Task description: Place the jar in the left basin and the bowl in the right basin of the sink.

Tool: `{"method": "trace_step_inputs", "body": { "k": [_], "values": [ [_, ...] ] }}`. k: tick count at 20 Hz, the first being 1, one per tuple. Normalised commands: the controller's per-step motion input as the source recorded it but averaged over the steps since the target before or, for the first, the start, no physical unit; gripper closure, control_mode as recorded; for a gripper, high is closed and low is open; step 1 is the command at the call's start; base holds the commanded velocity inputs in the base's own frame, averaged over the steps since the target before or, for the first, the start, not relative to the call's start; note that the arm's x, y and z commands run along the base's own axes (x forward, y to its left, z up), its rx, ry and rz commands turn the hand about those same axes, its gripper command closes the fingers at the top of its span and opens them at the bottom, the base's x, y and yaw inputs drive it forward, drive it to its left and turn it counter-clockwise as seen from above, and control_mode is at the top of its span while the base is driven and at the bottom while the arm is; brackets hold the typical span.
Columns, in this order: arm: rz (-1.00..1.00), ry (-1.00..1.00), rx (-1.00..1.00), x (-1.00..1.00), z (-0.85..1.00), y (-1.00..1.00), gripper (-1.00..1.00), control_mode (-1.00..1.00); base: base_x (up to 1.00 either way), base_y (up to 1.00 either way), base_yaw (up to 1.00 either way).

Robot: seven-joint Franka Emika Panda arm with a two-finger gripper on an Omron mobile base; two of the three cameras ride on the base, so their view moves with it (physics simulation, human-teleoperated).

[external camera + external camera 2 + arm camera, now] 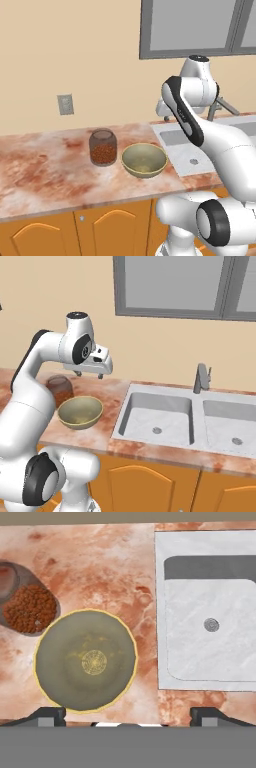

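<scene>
The gripper (91, 375) hangs above the counter (45, 170) with its jaws spread wide and nothing between them. The bowl (85, 661) sits on the counter just left of the sink (197, 406), and the jar (103, 147) stands just beside the bowl, on its far side from the sink. Neither is in a basin yet, so the first pick is still ahead; next the gripper must descend onto one of them and close.

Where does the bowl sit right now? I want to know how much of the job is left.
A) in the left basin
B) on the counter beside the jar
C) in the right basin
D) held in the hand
B: the bowl rests on the counter next to the jar, outside the sink.
</scene>
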Motion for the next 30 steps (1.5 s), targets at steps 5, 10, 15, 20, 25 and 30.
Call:
{"method": "trace_step_inputs", "body": {
  "k": [5,10,15,20,25,30],
  "values": [
    [0.00,0.00,0.00,0.00,0.00,0.00,-1.00,1.00,-0.10,-0.38,0.00],
    [0.00,0.00,0.00,0.00,0.00,0.00,-1.00,1.00,-0.09,-0.40,0.00],
    [0.00,0.00,0.00,0.00,0.00,0.00,-1.00,1.00,-0.07,-0.40,0.00],
    [0.00,0.00,0.00,0.00,0.00,0.00,-1.00,1.00,-0.08,-0.41,0.00],
    [0.00,0.00,0.00,0.00,0.00,0.00,-1.00,1.00,-0.05,-0.39,0.00],
    [0.00,0.00,0.00,0.00,0.00,0.00,-1.00,1.00,-0.05,-0.36,0.00]
  ]
}}
